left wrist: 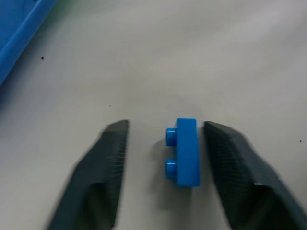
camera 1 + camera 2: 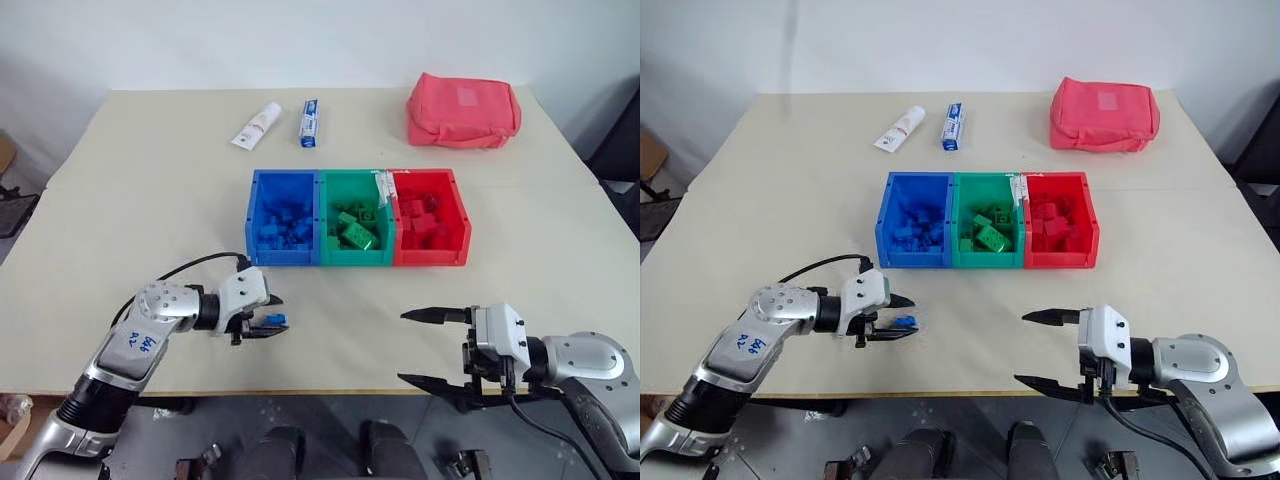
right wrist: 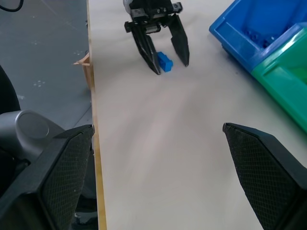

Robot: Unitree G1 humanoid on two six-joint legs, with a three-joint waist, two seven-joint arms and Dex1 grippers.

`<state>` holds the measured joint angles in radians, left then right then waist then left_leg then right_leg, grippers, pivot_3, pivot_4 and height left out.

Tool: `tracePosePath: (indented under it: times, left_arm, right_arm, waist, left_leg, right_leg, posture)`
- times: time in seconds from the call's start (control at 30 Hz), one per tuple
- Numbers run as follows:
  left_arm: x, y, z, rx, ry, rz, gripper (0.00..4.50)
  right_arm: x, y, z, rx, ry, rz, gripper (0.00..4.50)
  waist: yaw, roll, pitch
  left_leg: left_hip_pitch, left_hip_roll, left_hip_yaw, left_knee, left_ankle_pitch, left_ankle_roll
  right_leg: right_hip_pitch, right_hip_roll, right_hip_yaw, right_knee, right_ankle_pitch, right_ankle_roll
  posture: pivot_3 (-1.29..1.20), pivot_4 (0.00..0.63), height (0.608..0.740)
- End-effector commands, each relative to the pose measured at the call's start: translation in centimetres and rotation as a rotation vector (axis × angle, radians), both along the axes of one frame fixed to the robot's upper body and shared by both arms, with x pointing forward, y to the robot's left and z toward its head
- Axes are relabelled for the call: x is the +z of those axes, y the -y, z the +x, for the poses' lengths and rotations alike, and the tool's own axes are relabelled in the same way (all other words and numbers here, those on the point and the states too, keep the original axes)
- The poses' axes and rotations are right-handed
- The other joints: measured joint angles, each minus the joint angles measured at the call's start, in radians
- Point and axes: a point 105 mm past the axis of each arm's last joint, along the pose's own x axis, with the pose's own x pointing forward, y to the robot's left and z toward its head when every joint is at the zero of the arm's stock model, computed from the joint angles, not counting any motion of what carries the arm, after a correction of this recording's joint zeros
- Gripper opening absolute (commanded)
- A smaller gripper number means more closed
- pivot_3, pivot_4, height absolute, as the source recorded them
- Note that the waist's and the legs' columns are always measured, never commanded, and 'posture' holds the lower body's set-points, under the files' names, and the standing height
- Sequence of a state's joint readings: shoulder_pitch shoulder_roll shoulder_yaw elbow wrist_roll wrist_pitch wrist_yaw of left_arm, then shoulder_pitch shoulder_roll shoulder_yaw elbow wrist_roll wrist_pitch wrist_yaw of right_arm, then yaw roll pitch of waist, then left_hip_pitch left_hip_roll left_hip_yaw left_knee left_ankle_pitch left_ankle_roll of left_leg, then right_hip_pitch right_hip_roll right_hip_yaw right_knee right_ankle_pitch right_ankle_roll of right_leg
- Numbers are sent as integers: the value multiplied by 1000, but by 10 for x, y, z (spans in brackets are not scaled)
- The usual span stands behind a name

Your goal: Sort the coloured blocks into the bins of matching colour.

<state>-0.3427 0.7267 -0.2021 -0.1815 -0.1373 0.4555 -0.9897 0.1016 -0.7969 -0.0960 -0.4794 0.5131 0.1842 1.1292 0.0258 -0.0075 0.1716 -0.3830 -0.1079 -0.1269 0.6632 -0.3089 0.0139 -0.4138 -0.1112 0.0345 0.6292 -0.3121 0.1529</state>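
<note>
A small blue studded block (image 1: 187, 151) lies on its side on the tan table, near the front edge on the left. My left gripper (image 2: 278, 314) is down at the table with its fingers on either side of this block. One finger (image 1: 230, 163) is close against the block and a gap remains on the studded side, so the jaws stand open. My right gripper (image 2: 404, 347) hangs wide open and empty over the table's front edge at the right. The blue bin (image 2: 255, 215), green bin (image 2: 350, 175) and red bin (image 2: 462, 220) stand joined mid-table, each holding several blocks of its own colour.
At the far side of the table lie a white toothpaste tube (image 2: 257, 125), a blue-and-white box (image 2: 309, 122) and a pink-red fabric pouch (image 2: 463, 110). Bare tabletop (image 2: 350, 310) lies between the two grippers and in front of the bins.
</note>
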Motion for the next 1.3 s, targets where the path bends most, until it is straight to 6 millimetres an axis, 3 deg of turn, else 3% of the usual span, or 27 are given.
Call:
tracePosePath:
  times: [0.03, 0.17, 0.3, 0.4, 0.47, 0.6, 0.7, 0.83, 1.0, 1.1, 1.3]
  left_arm:
    - [-8, -9, 0, 9, -39, 68, 1462]
    - [1, -13, 4, -17, -6, 43, 347]
    - [33, -4, 21, 37, 76, -143, 349]
    - [66, -6, 48, 199, 141, -324, 349]
    - [87, -10, 63, 296, 184, -393, 349]
    - [120, 3, 81, 344, 247, -527, 349]
    - [113, 6, 91, 373, 256, -488, 1345]
    - [112, 11, 89, 325, 246, -482, 2451]
    - [118, -6, 84, 281, 363, -466, 3932]
    - [108, -29, 58, 166, 367, -454, 3932]
    - [58, -75, 2, 13, 228, -236, 3932]
  right_arm:
    - [10, -2, -3, -18, 48, 14, 4500]
    - [13, -1, -1, -65, 72, 43, 4500]
    - [34, 1, 14, -175, 128, 175, 4500]
    - [49, 6, 25, -267, 178, 267, 4500]
    - [54, 9, 29, -308, 200, 290, 4500]
    - [50, 8, 29, -327, 199, 293, 4500]
    - [48, 4, 27, -309, 194, 282, 4500]
    - [49, 4, 28, -306, 201, 274, 4500]
    - [48, 8, 29, -307, 200, 264, 4500]
    - [40, 12, 26, -282, 173, 222, 4500]
    - [24, 24, 21, -185, 136, 81, 4500]
  waist:
    - [0, 0, 0]
    - [-2, 0, 0]
    - [-1, 0, 0]
    - [3, 0, 0]
    - [5, 0, 0]
    - [1, 0, 0]
    - [0, 0, 0]
    - [-6, -1, 0]
    - [-4, 0, 0]
    - [-10, 0, 0]
    - [-20, 0, 0]
  left_leg:
    - [0, 0, 0, 0, 0, 0]
    - [1, 0, 0, 0, 0, 0]
    - [1, 0, 0, 0, 0, 0]
    - [1, 0, 0, 1, 0, 0]
    - [0, -1, -1, 1, 0, 0]
    - [0, -1, -1, 0, 0, 0]
    - [0, -1, 0, 0, 0, 0]
    - [0, 0, 1, 0, 0, 0]
    - [0, 0, 1, 0, 0, 0]
    - [0, 0, 2, 0, 0, 0]
    - [0, 1, 1, -2, 0, -1]
  right_leg:
    - [0, 0, 0, 0, 0, 0]
    - [0, 0, 0, 0, 0, 0]
    - [0, 0, 0, 0, 0, 0]
    - [0, 0, 0, 0, 0, 0]
    - [0, 0, -1, 0, 0, 0]
    - [0, 0, -1, 1, 0, 0]
    - [0, 0, -1, 0, 0, 0]
    - [-2, 1, 1, 1, 0, 0]
    - [-2, 1, 1, 2, 0, 0]
    - [-2, 1, 1, 1, 0, 0]
    - [-1, -2, 0, -1, 0, 0]
  posture:
    - [0, 150, 740]
    - [0, 150, 740]
    - [0, 150, 740]
    - [0, 150, 740]
    - [0, 150, 740]
    - [0, 150, 740]
    - [0, 150, 740]
    - [0, 150, 740]
    - [0, 150, 740]
    - [0, 150, 740]
    - [0, 150, 740]
